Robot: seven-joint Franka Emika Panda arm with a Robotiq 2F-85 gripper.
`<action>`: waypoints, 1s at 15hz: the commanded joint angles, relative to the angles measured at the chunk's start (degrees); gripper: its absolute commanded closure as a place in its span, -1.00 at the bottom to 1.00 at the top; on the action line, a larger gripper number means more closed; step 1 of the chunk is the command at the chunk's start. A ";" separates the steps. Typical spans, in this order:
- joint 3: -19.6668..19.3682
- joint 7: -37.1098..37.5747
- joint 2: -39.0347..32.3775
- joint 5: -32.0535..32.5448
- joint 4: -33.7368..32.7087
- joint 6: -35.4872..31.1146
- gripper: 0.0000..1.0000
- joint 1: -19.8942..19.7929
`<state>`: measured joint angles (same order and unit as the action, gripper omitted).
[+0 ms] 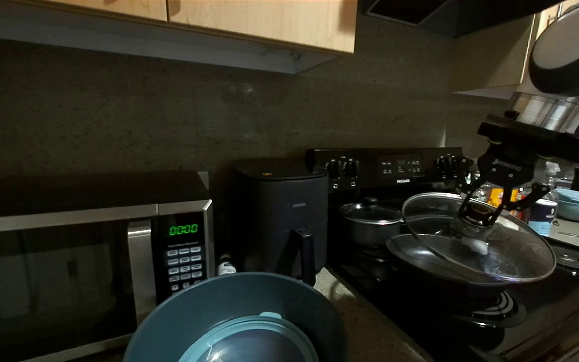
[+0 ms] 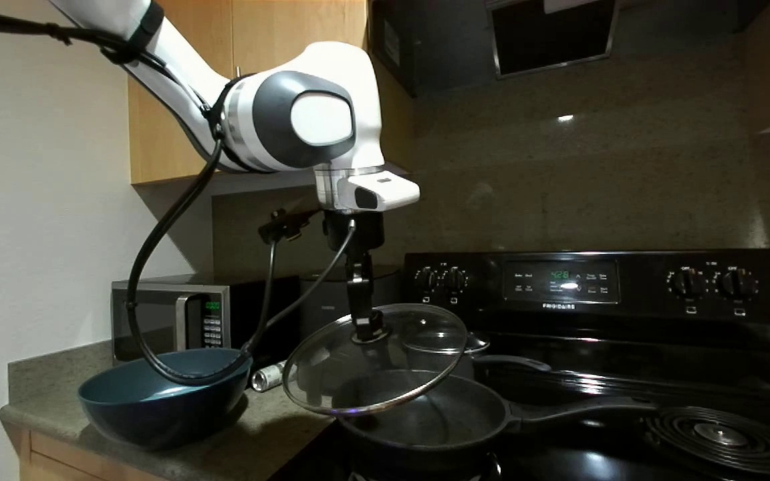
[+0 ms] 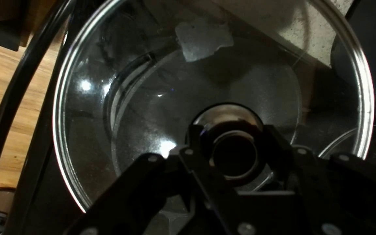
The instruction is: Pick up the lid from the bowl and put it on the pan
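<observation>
Bench point(image 2: 273, 422) is speckled grey-brown, with a low upstand point(image 2: 57, 378) along one side. Directly on it: bowl point(image 2: 158, 421), near the front edge; microwave point(image 2: 204, 317), behind the bowl; air fryer point(image 1: 279, 216), beside the microwave. One can point(image 2: 267, 378) lies on its side near the bowl.

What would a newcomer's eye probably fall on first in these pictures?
First, probably the large glass lid, tilted over the black pan on the stove, its knob held in the gripper. Next, the blue-grey bowl on the counter. Then, perhaps, the bright green digits on the microwave, seen in both exterior views.
</observation>
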<state>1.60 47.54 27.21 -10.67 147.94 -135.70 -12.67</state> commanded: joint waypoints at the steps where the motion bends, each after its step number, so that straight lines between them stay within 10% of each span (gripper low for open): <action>1: -1.29 4.13 -6.35 -0.64 -5.52 0.54 0.50 -0.83; 9: -6.63 5.56 -18.11 -3.42 -17.33 6.28 0.50 1.52; 10: -6.89 5.36 -16.94 -1.63 -14.32 3.52 0.00 1.05; 11: -6.98 5.35 -17.93 -1.67 -15.37 4.43 0.00 1.30; 12: -6.74 5.44 -18.45 -1.59 -15.52 4.93 0.50 1.77; 15: -6.52 5.53 -20.23 -0.81 -15.01 6.51 0.50 2.60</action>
<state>-4.59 52.77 7.43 -12.30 132.69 -130.64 -11.02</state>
